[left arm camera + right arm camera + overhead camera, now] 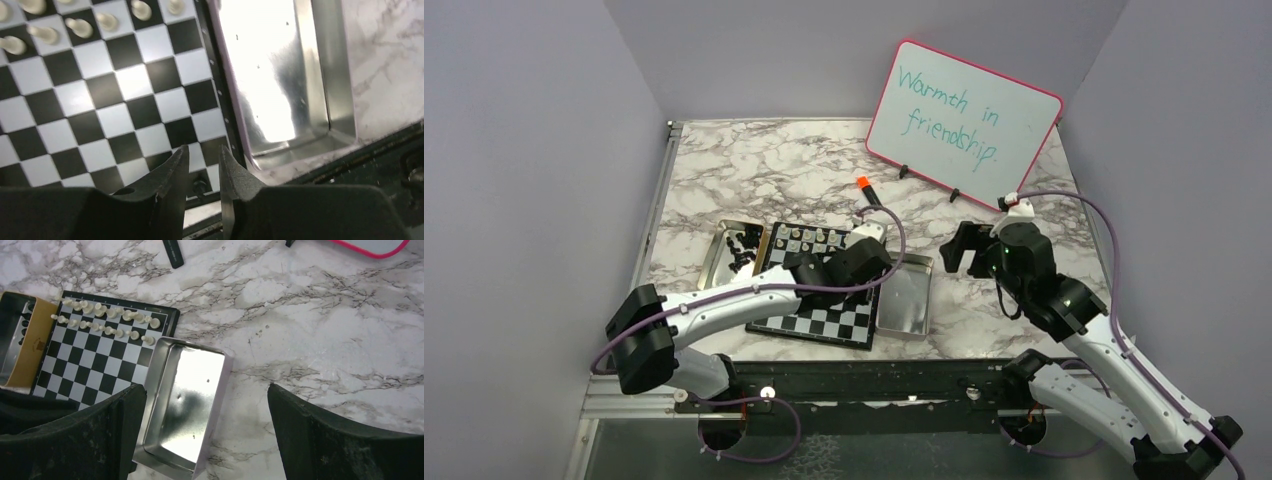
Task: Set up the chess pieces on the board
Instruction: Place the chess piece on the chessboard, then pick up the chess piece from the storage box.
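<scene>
- The gold tray (711,258), at the far left, is holding the remaining black chess pieces (744,248) in a loose heap, none of them yet on a square.
- The board (824,320) is lying just right of that tray. The pale chess pieces (812,239) are standing along its two far rows, while the nearest row is already showing a couple of black pieces. You are therefore judging the pale side done and the black side as the step in hand.
- The left gripper (200,160) is hanging over the board. In the wrist view its tips are lying over the near right corner, fingers drawn almost together. A small dark piece (200,187) is showing in the narrow gap, but it is standing on the board, not pinched.
- The next move, as a judgement, is calling for a return to the gold tray and a close on another black piece. The squares are tight, so any sideways drag is risking a toppled figure.
- The silver tray (906,298) is lying just beside the board's right edge.
- The right gripper (206,390) is hovering above the marble near the silver tray, with its jaws spread wide and grasping nothing.
</scene>
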Action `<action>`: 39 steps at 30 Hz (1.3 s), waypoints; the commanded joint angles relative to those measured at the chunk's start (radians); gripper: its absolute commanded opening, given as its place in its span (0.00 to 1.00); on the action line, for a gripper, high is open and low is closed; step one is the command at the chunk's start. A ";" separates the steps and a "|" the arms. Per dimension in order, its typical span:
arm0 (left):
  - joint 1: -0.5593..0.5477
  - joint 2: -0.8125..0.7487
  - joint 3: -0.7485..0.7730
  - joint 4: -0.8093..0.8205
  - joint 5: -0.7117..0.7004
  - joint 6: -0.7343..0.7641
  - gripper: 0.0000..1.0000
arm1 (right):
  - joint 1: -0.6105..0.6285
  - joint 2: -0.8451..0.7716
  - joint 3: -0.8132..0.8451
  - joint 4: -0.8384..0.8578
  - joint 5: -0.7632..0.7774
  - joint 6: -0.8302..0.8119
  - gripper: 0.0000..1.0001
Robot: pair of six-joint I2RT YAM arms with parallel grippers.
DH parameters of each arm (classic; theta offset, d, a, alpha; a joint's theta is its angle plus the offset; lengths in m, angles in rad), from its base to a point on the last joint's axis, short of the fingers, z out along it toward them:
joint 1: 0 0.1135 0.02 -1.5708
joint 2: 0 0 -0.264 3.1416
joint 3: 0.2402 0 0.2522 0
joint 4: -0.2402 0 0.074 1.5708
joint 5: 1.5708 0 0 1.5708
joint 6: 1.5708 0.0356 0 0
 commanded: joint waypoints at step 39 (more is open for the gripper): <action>1.184 0.266 0.088 0.187 0.216 0.358 0.30 | -0.004 -0.014 -0.075 0.119 -0.165 0.045 0.96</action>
